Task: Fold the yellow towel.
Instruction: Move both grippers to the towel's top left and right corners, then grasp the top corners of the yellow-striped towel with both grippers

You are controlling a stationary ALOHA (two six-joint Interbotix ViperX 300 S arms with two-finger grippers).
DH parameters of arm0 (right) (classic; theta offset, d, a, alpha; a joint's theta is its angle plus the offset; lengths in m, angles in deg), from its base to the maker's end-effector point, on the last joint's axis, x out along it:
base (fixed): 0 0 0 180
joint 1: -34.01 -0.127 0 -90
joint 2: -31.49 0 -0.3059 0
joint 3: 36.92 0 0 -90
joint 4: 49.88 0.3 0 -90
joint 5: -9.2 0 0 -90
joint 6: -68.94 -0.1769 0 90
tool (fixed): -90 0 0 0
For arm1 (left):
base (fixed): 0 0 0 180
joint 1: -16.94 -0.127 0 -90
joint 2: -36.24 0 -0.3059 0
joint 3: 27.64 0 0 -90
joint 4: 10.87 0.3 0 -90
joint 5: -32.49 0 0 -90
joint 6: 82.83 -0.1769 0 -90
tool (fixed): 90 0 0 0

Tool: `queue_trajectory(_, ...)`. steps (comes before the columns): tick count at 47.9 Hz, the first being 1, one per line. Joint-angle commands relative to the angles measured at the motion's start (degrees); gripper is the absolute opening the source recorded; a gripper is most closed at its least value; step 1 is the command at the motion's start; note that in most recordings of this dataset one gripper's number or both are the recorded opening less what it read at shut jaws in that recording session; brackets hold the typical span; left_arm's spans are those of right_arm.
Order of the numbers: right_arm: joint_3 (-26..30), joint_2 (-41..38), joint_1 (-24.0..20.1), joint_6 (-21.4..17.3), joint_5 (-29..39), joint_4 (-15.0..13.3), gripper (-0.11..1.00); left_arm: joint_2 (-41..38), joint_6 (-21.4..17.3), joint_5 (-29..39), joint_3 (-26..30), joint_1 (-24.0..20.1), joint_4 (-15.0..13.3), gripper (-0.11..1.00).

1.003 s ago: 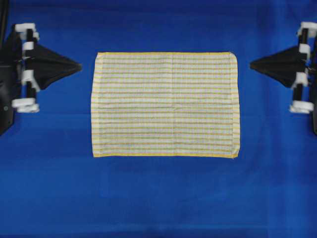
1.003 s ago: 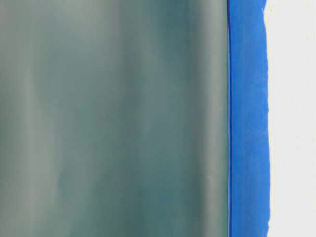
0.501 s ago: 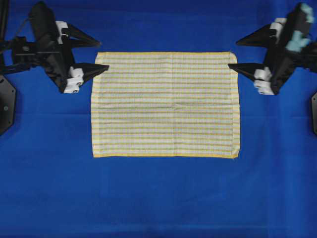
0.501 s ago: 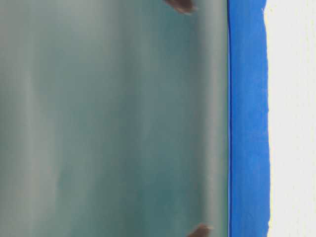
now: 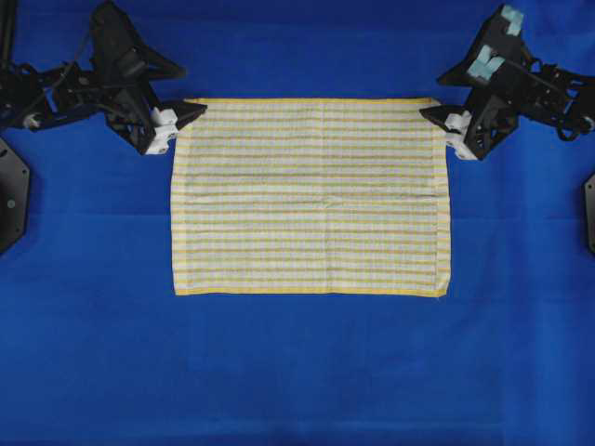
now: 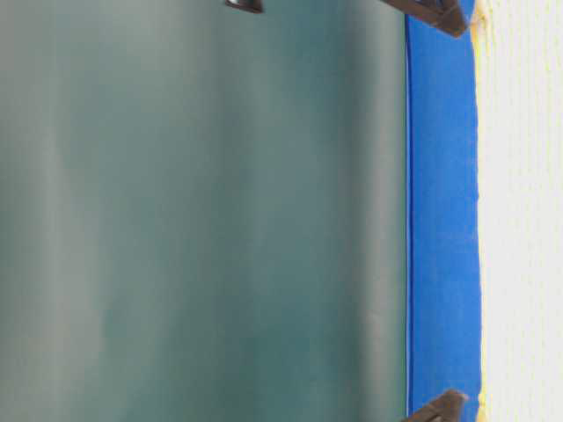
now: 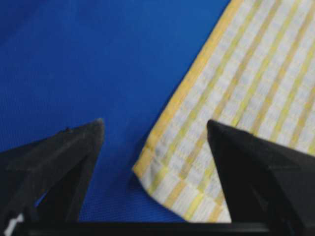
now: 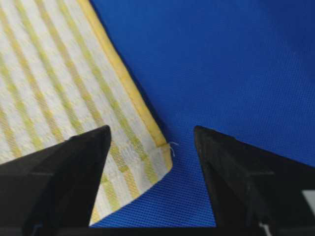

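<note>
1. Two grippers sit at the far corners of the yellow towel (image 5: 310, 197), which lies flat and unfolded on the blue cloth (image 5: 297, 372).
2. Left gripper (image 7: 153, 135): jaws spread wide, straddling the towel's corner, grasping nothing.
3. Right gripper (image 8: 152, 135): likewise spread around the opposite corner, nothing held.
4. Table-level view is mostly blur; dark fingertips (image 6: 435, 10) perhaps hover just above the cloth.
</note>
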State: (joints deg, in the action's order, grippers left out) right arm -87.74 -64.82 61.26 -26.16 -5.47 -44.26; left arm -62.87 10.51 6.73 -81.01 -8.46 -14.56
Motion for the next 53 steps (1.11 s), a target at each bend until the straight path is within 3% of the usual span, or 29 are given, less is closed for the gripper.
queue_trajectory(1, 0.88, -0.97, 0.18, 0.09, -1.58, -0.09, 0.69, -2.46, -0.18, -2.37, 0.7, -0.26, 0.18, 0.8)
queue_trajectory(9, 0.88, -2.99, 0.44, 0.09, -3.25, 0.0, 0.68, -6.42, -0.18, -3.34, 1.14, -0.53, 0.18, 0.78)
queue_trajectory(16, 0.88, -4.31, 0.53, 0.09, -3.6, 0.0, 0.57, -8.26, -0.18, -2.64, 1.32, -0.18, 0.18, 0.71)
queue_trajectory(20, 0.88, -4.57, 0.53, 0.09, -3.52, 0.0, 0.33, -8.61, -0.26, -1.85, 1.32, -0.09, 0.18, 0.56)
queue_trajectory(26, 0.97, -4.57, 0.44, 0.09, -3.6, 0.0, 0.06, -8.53, -0.44, -1.76, 1.41, 0.0, 0.26, 0.21)
queue_trajectory(31, 0.97, -4.48, 0.53, 0.09, -3.6, 0.0, 0.04, -8.35, -0.62, -1.76, 1.41, 0.18, 0.26, 0.02)
queue_trajectory(41, 1.05, -3.08, 0.44, -0.09, -3.87, 0.26, 0.04, -6.86, -4.13, -0.7, 1.85, 0.18, 0.35, 0.02)
queue_trajectory(53, 0.79, 0.62, 1.14, -0.09, -3.87, 0.35, 0.04, -1.32, -8.0, 6.33, 3.78, -1.58, 0.26, 0.02)
